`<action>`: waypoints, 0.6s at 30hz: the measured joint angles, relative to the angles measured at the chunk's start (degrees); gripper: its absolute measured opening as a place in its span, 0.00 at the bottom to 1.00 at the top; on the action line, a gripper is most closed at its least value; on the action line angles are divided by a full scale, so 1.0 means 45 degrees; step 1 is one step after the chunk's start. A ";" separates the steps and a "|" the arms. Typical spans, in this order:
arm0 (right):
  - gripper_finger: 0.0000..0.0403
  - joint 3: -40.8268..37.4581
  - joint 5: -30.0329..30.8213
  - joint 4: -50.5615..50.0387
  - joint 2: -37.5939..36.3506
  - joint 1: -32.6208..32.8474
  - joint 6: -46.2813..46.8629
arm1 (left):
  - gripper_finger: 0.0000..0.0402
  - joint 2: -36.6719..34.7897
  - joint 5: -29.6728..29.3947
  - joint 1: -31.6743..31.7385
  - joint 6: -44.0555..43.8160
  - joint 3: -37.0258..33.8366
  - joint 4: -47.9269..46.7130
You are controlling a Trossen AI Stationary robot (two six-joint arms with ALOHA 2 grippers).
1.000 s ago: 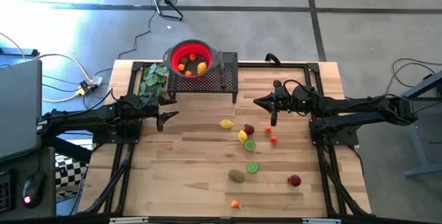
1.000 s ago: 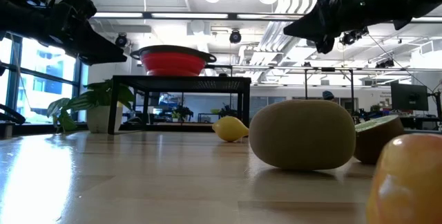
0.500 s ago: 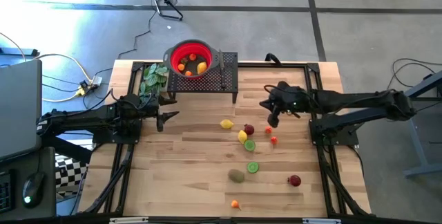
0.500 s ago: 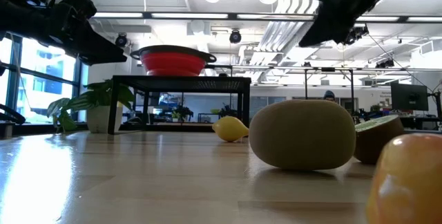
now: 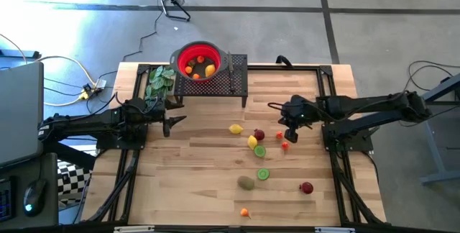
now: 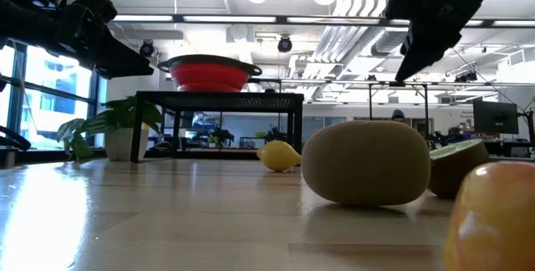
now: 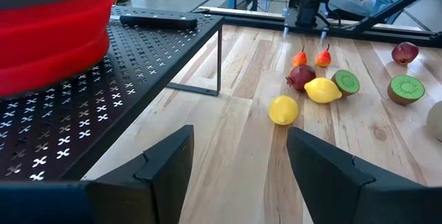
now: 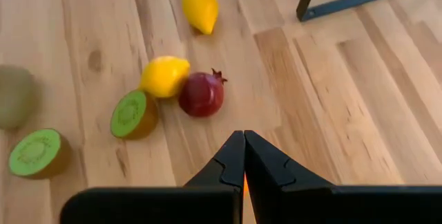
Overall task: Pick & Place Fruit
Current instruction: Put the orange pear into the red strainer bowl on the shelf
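A red bowl (image 5: 199, 62) sits on a black perforated stand (image 5: 234, 75), while yellow lemons (image 5: 235, 129), a dark red pomegranate (image 8: 202, 94) and green-faced kiwi halves (image 8: 132, 114) dot the pale striped wood table (image 5: 194, 175).

The high view looks straight down on the whole desk (image 5: 215, 190). The low view sits at desk height, very near a kiwi (image 6: 365, 163), facing the red colander (image 6: 209, 72). The left wrist view looks forward over the desk, the right one steeply down at it, and both share the same pomegranate (image 7: 300, 77) and lemons (image 8: 164, 76).

Toy fruit (image 5: 253, 142) scattered mid-table: lemons, kiwi halves, pomegranate; more in red bowl (image 5: 184, 51).
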 joint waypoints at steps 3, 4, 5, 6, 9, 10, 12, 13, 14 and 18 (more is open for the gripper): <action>0.00 -0.0015 -0.0019 -0.0185 0.0063 0.0000 -0.0116 | 0.57 0.0000 0.0000 0.0000 0.0000 0.0000 0.0005; 0.00 -0.0005 -0.0062 -0.0176 0.0106 0.0000 -0.0189 | 0.57 0.0000 0.0000 0.0000 0.0000 0.0000 0.0000; 0.00 0.0004 -0.0150 -0.0233 0.0152 0.0000 -0.0287 | 0.57 0.0000 0.0000 0.0000 0.0000 0.0000 0.0003; 0.01 0.0003 -0.0327 -0.0417 0.0181 0.0000 -0.0396 | 0.57 0.0000 0.0000 0.0000 0.0000 0.0000 0.0002; 0.03 -0.0008 -0.0570 -0.0965 0.0299 0.0015 -0.0491 | 0.57 0.0000 0.0005 0.0000 0.0000 0.0000 0.0000; 0.06 0.0000 -0.0662 -0.1075 0.0391 0.0015 -0.0461 | 0.57 0.0000 0.0005 0.0000 0.0000 0.0000 0.0001; 0.12 -0.0020 -0.0688 -0.1510 0.0458 0.0010 -0.0421 | 0.57 0.0000 0.0005 0.0000 0.0000 0.0000 0.0005; 0.16 -0.0024 -0.0696 -0.1564 0.0517 0.0015 -0.0423 | 0.57 0.0000 0.0005 0.0000 0.0000 0.0000 0.0005; 0.20 -0.0006 -0.0701 -0.1494 0.0626 0.0013 -0.0423 | 0.57 0.0000 0.0005 0.0000 0.0000 0.0000 0.0000; 0.38 -0.0019 -0.0523 -0.1509 0.1016 0.0010 -0.0603 | 0.57 0.0000 0.0005 0.0000 0.0000 0.0000 0.0005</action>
